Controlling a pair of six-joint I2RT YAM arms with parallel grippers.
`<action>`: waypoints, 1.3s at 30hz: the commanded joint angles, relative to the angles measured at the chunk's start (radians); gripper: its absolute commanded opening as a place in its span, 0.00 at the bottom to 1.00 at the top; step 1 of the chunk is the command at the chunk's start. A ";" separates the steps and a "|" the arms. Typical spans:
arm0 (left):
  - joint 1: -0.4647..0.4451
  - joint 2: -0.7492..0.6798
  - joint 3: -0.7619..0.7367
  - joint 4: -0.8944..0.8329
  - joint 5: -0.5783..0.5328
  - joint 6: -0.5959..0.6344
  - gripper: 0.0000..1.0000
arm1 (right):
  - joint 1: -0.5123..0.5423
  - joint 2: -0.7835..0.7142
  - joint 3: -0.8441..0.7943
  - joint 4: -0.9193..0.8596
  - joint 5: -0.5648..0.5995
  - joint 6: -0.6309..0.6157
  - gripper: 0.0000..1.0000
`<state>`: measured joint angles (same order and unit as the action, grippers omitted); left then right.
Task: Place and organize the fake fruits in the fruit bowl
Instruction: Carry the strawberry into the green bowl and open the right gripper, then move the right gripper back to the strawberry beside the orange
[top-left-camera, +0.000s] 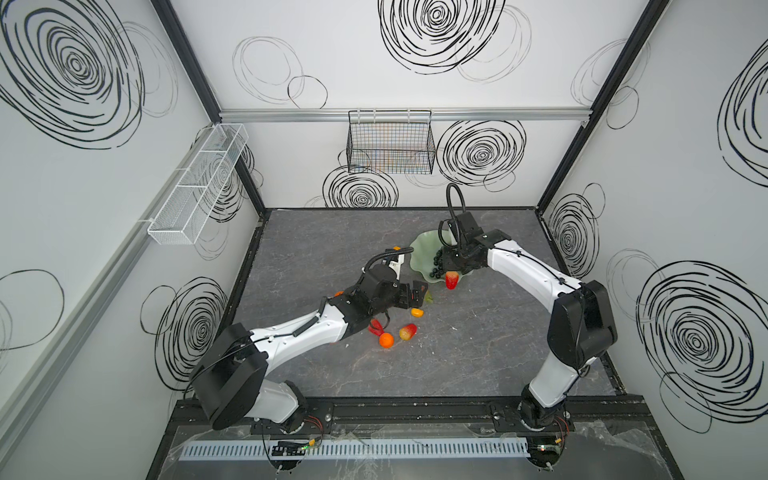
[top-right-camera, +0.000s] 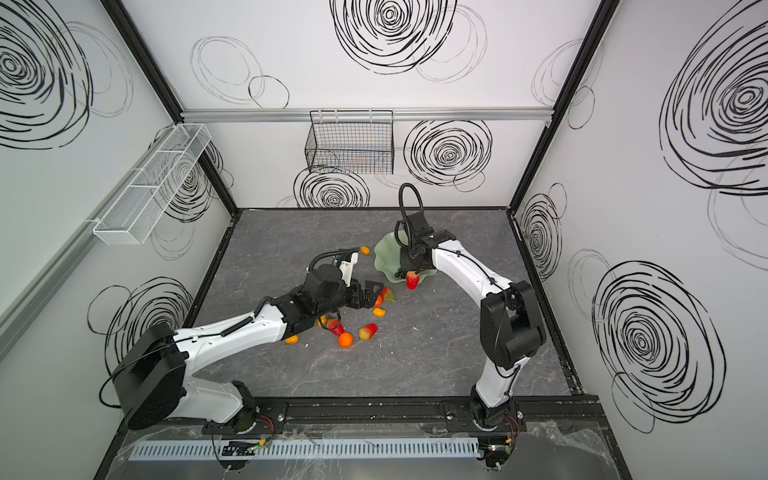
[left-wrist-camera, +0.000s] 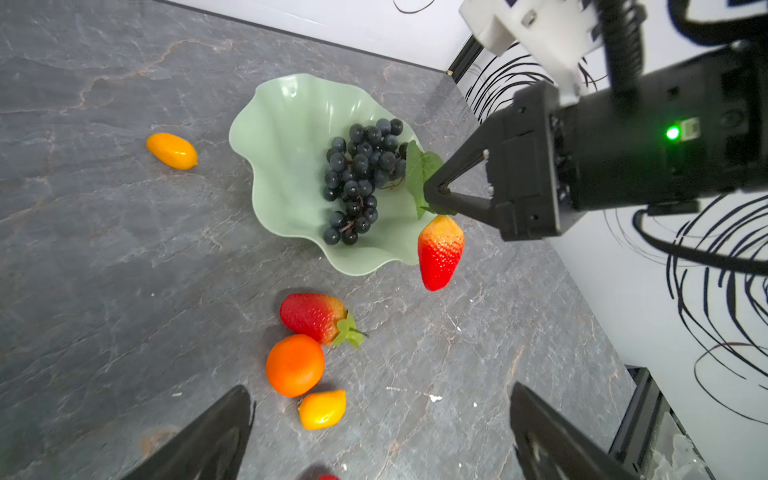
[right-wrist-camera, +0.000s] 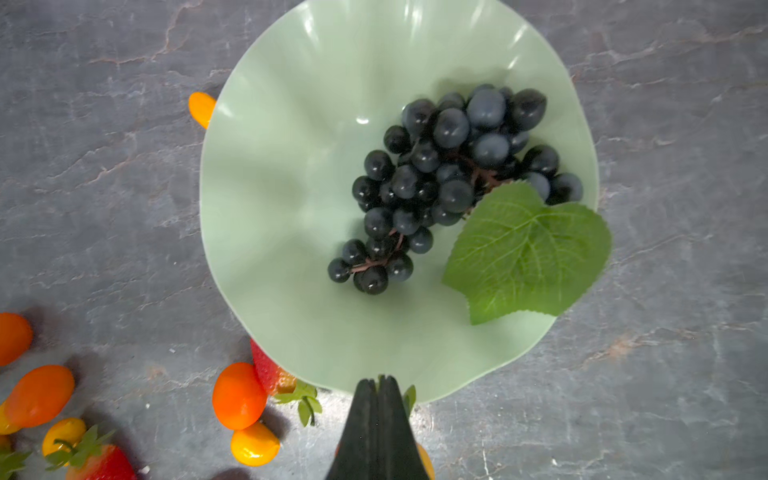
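Now right tool (left-wrist-camera: 434, 195) clamped on strawberry (left-wrist-camera: 439, 251) by green top, so fruit dangles tip-down at bowl (left-wrist-camera: 286, 137) rim, centre-right of frame; grapes (left-wrist-camera: 361, 178) lie inside; left tool (left-wrist-camera: 380, 388) apart above tangerine (left-wrist-camera: 295, 365), likely next pick.

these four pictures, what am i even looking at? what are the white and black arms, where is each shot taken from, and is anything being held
These show two robot arms mounted along one edge of a grey table, each ending in a two-fingered gripper. Two pictures look down on the whole scene from overhead; the other two come from a camera on each arm's wrist. On the table sits a pale green wavy bowl with a bunch of dark grapes in it. Plastic fruit lies loose nearby: a tangerine, a strawberry, small kumquats and more. The right gripper is shut on a second strawberry, apparently by its green top, dangling it at the bowl's edge. The left gripper is open and empty, above the loose fruit.
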<state>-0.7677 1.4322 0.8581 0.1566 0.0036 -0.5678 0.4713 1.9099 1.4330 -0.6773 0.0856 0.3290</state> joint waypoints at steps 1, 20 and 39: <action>-0.007 0.023 0.048 0.024 0.013 0.027 1.00 | -0.016 0.048 0.058 -0.036 0.053 -0.035 0.02; 0.010 0.021 0.028 0.022 0.009 0.034 1.00 | -0.033 0.282 0.269 -0.080 0.110 -0.088 0.03; 0.038 -0.039 -0.016 -0.010 -0.002 0.025 0.99 | -0.033 0.237 0.296 -0.082 0.099 -0.080 0.27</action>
<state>-0.7406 1.4387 0.8551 0.1448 0.0162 -0.5423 0.4416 2.2002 1.7035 -0.7532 0.1810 0.2440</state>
